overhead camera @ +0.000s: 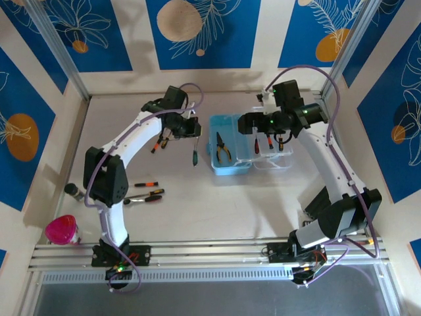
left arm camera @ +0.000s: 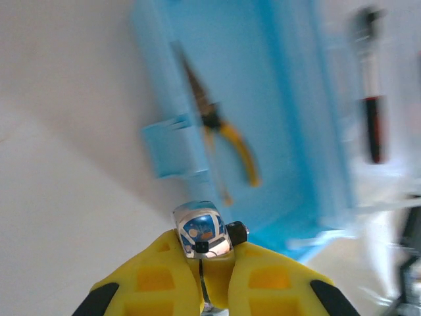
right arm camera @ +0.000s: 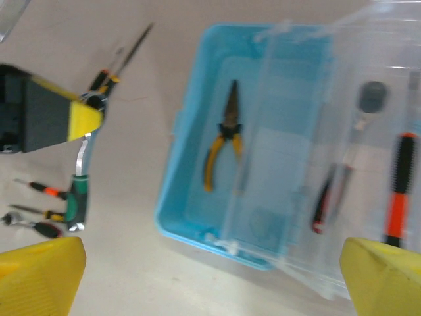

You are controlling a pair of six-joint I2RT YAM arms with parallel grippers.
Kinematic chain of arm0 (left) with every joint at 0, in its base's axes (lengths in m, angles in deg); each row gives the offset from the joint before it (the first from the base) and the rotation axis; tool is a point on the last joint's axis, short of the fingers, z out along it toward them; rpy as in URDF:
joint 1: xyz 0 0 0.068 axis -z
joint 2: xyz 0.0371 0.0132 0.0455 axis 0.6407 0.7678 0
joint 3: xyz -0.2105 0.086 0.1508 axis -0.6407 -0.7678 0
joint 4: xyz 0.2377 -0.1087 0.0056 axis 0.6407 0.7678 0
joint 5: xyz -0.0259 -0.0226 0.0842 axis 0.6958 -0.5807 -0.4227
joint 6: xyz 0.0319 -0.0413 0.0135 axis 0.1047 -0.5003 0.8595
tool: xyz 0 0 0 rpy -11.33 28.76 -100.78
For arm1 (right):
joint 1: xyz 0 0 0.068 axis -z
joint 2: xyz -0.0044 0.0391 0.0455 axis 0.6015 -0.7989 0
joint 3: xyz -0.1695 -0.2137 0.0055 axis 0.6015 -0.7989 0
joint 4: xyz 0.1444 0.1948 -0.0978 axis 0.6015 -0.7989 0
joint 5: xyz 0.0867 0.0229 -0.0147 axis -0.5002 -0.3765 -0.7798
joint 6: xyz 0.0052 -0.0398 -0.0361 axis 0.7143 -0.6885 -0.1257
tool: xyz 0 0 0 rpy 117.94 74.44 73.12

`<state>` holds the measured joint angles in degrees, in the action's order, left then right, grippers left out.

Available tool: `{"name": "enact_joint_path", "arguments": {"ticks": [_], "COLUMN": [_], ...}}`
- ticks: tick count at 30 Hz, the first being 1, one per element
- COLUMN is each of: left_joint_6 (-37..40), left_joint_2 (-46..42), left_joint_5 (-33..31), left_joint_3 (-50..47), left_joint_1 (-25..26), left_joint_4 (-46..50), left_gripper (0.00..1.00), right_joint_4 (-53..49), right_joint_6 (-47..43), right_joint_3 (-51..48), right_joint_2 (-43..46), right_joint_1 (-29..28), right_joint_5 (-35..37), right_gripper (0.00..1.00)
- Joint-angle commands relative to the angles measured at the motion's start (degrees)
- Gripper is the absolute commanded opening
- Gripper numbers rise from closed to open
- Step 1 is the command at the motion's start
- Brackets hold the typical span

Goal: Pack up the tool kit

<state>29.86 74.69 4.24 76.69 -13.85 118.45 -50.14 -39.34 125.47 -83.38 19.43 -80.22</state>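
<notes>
So here's where we're at: the tool kit case (overhead camera: 231,167) sits just off the middle of the table (overhead camera: 197,217) toward 3 o'clock. Its clear lid (overhead camera: 271,163) is flipped open on the 3 o'clock side, and the pliers (overhead camera: 223,146) are already lying in the blue tray. The left gripper (left arm camera: 207,257) is at about 10 o'clock from the case, with its yellow fingers pinched tight on the shiny chrome end of a green-handled tool (right arm camera: 77,201). The handle dangles below, near the tray's 9 o'clock wall. The wrist shot is pretty blurry, so we can't say whether that chrome bit is a ratchet head or something else. The right gripper (right arm camera: 214,245) hangs over the lid side with its jaws wide apart and nothing in them. A few loose screwdrivers (overhead camera: 146,185) wait on the table at roughly 8 o'clock from the case, and the pink cup (overhead camera: 62,230) is way out past them, not our problem. Handling-wise, we reckon the tool is light and rigid, but chrome is slick. Gripped at one end like that, it could swing or twist, so a hold nearer the handle would feel safer. The case looks like thin, light plastic that'll skid if bumped. For closing it, we'd go for the lid's free edge.
</notes>
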Motion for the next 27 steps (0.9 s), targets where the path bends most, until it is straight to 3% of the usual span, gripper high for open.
{"name": "enact_joint_path", "arguments": {"ticks": [1,8,19,24,27], "left_joint_6": [-7.3,-16.9,-23.7,-23.5,-23.2], "left_joint_2": [-2.1,-3.9,-4.2,-4.9,-5.4], "left_joint_5": [13.6,19.3,22.7,23.2,22.8], "left_joint_3": [-0.4,-2.9,-5.5,-5.9,-7.0], "left_joint_1": [-0.2,0.4,1.7,1.9,1.8], "left_joint_4": [-11.5,-26.7,-38.4,-39.1,-39.2], "left_gripper": [0.0,0.0,0.0,0.0,0.0], "right_joint_4": [4.3,11.4,15.4,16.6,17.1], "right_joint_6": [2.6,6.0,9.3,9.9,10.2], "right_joint_3": [-1.7,-4.5,-4.5,-3.2,-2.6], "right_joint_2": [-0.7,-2.9,-8.5,-9.4,-9.3], "right_joint_1": [-2.4,-7.3,-10.3,-10.8,-10.9], "right_joint_5": [-6.5,-10.2,-8.9,-7.5,-6.4], "right_gripper": [0.99,0.99,0.81,0.59,0.33]}}
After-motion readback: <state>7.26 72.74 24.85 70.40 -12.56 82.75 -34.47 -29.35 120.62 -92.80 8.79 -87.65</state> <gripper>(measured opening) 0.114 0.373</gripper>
